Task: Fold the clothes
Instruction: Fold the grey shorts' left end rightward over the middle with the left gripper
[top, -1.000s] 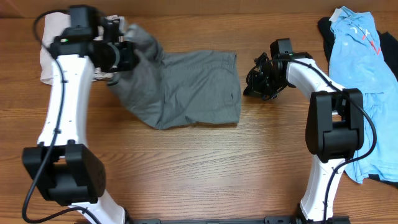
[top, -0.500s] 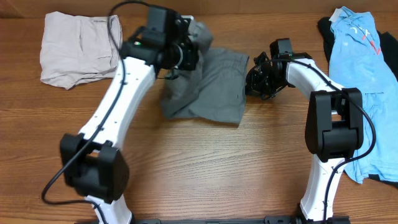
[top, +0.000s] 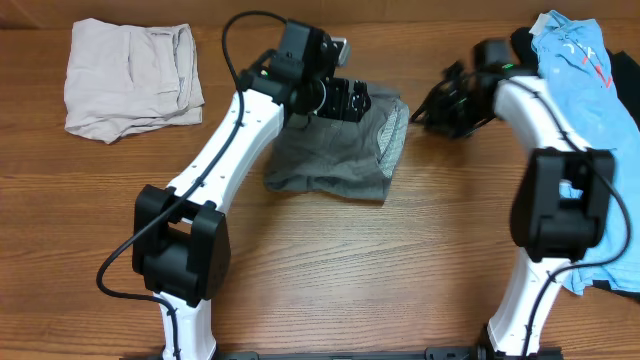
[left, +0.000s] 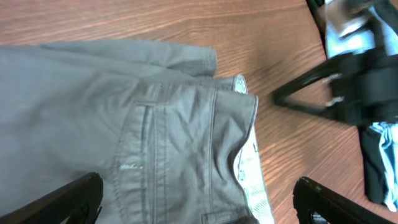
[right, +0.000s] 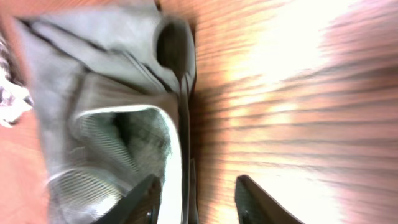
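Bench: wood-grain bench (top: 300, 280), seen from overhead with garments laid at both ends and in the middle.
Task garment: grey shorts (top: 335, 165) are lying mid-bench toward the far edge, doubled over into a compact, slightly crooked block, with the waistband (left: 249, 168) and its pale lining turned to the right.
Other clothes: a beige garment (top: 130, 75) is folded at the far left; a light blue garment (top: 570, 100) is draped over a black garment (top: 522, 42) at the far right.
Left jaws: spread wide above the shorts, with nothing pinched between them.
Right jaws: partly spread, just beside the waistband edge, apart from the cloth and holding nothing.
Risk, snagging: the waistband is gaping toward the right jaws; a fingertip could be caught in that opening, and the block would probably be dragged open.
Risk, single layer: if the left jaws are lowered where they hang, only the top layer may be pinched and the fold peeled back.
Risk, crooked fold: the edges are not squared, so any further fold would likely be made skew.
Risk, collision: both wrists are crowded at the same end of the shorts; a careless reach could bring them into contact.
Risk, pile: the right arm (top: 530, 100) is passing close to the blue garment, which could be brushed out of place.
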